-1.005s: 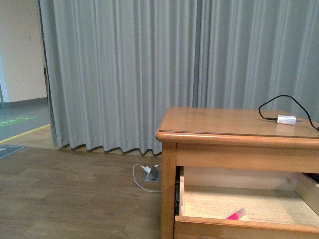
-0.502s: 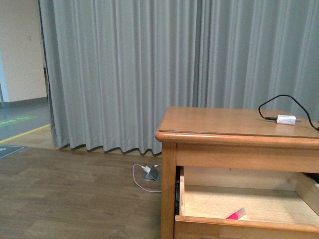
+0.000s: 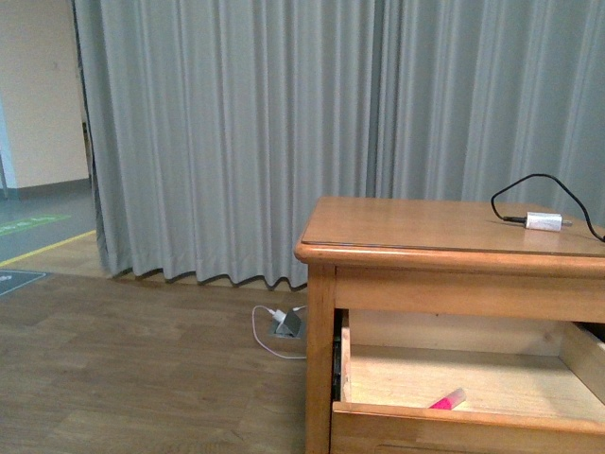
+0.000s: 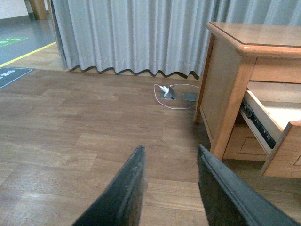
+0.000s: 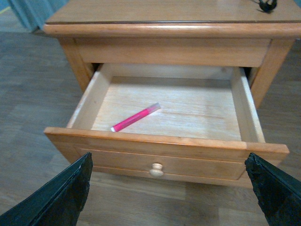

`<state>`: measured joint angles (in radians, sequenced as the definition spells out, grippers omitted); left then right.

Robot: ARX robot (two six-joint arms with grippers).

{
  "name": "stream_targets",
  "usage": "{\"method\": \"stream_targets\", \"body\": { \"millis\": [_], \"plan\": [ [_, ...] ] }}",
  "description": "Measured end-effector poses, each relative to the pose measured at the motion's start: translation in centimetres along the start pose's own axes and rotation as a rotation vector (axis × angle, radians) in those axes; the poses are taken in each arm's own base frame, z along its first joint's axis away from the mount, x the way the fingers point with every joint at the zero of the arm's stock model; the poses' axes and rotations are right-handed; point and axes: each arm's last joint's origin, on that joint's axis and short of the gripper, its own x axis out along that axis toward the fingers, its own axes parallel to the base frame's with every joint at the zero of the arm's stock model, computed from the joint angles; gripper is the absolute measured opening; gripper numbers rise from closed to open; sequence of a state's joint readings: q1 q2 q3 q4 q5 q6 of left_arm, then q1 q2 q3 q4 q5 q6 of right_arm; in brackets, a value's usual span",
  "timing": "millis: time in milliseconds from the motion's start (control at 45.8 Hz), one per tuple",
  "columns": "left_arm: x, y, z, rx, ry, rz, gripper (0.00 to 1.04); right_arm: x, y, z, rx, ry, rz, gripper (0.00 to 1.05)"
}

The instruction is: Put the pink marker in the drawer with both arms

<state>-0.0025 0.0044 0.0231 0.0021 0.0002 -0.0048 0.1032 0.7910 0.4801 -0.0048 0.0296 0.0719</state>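
Wood, pale and bare, lies on every side of the pink marker [image 5: 135,117], which rests slantwise on the floor of the drawer [image 5: 188,140]. One end sits close to the front wall and the paler end points toward the back. It touches neither side wall, and the rest of the drawer floor is unoccupied.

In the front view only the marker's tip shows, at the lower right of the frame, just above the drawer's front rim. The drawer is pulled well out of the dresser [image 3: 454,227], and its round knob [image 5: 156,169] is centred on the front panel.

The right gripper [image 5: 168,156] hangs in front of the drawer with its fingers spread wide and nothing between them. The left gripper [image 4: 170,149] hovers over the wooden floor [image 3: 113,369], off the dresser's side, its two fingers parted and empty.

At the right edge of the front view, a white adapter [image 3: 544,221] with a black cable [image 3: 529,182] sits on the dresser top. A grey curtain [image 3: 236,142] fills the upper frame, and a floor socket [image 3: 284,326] lies at its hem. Open floor stretches across the lower left.
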Motion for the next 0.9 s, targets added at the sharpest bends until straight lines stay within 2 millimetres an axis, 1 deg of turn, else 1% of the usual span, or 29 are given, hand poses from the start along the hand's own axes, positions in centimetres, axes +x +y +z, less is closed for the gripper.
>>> {"method": "stream_targets", "body": {
  "millis": [109, 240, 306, 350, 371, 437, 546, 612, 677, 765, 896],
  "plan": [
    [0.0, 0.0, 0.0, 0.000, 0.000, 0.000, 0.54, 1.2, -0.4, -1.1, -0.007, 0.114, 0.009, 0.96],
    [0.0, 0.0, 0.0, 0.000, 0.000, 0.000, 0.75, 3.6, -1.1, -2.5, -0.014, 0.256, 0.034, 0.96],
    [0.0, 0.0, 0.0, 0.000, 0.000, 0.000, 0.86, 4.8, -1.4, -2.9, -0.021, 0.299, 0.055, 0.96],
    [0.0, 0.0, 0.0, 0.000, 0.000, 0.000, 0.97, 6.3, -1.8, -3.3, -0.027, 0.326, 0.051, 0.96],
    [0.0, 0.0, 0.0, 0.001, 0.000, 0.000, 1.00, 7.2, -2.0, -3.7, -0.028, 0.341, 0.047, 0.96],
    [0.0, 0.0, 0.0, 0.000, 0.000, 0.000, 0.98, 8.8, -2.4, -4.6, -0.033, 0.356, 0.032, 0.96],
    [0.0, 0.0, 0.0, 0.000, 0.000, 0.000, 0.99, 11.5, -3.1, -6.6, -0.049, 0.365, 0.004, 0.96],
    [0.0, 0.0, 0.0, 0.000, 0.000, 0.000, 0.99, 12.6, -3.4, -7.3, -0.048, 0.344, 0.000, 0.96],
    [0.0, 0.0, 0.0, 0.000, 0.000, 0.000, 0.99, 14.4, -3.8, -8.5, -0.055, 0.306, -0.009, 0.96],
    [0.0, 0.0, 0.0, 0.000, 0.000, 0.000, 0.99, 15.8, -4.1, -9.4, -0.055, 0.263, -0.026, 0.96],
    [0.0, 0.0, 0.0, 0.000, 0.000, 0.000, 0.99, 17.5, -4.3, -9.6, -0.047, 0.198, -0.034, 0.96]
  ]
}}
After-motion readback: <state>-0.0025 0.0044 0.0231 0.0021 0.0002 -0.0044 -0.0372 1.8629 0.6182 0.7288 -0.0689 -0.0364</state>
